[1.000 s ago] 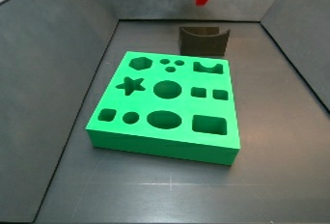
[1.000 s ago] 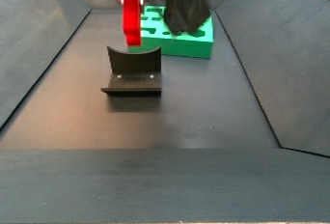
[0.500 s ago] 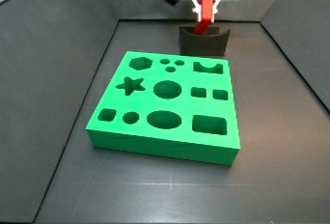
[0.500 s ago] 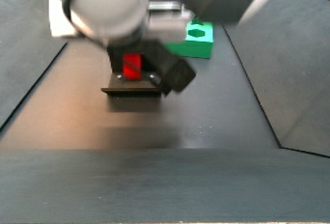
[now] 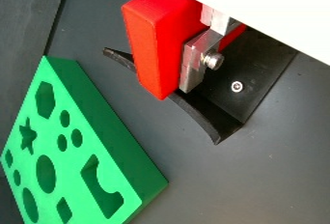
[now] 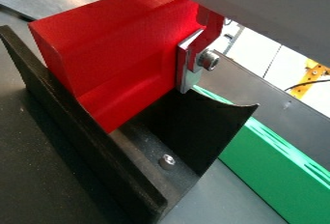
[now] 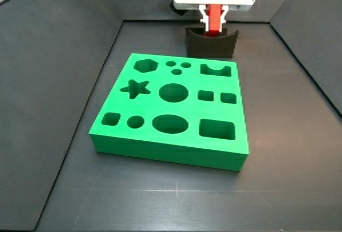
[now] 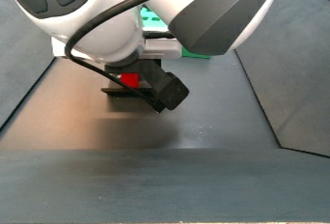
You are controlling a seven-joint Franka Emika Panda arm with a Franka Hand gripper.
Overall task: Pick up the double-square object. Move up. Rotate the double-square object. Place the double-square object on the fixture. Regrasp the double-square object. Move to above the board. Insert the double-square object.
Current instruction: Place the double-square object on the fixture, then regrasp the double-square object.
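In both wrist views the gripper (image 5: 180, 49) is clamped on the double-square object (image 5: 160, 44), a smooth bright red block, just above the fixture (image 6: 123, 170). In a side view it hangs over the fixture (image 7: 211, 44) beyond the board (image 7: 171, 106); placing appears under way, next releasing once seated.

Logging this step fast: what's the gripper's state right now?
Gripper: shut on the double-square object, right over the fixture.
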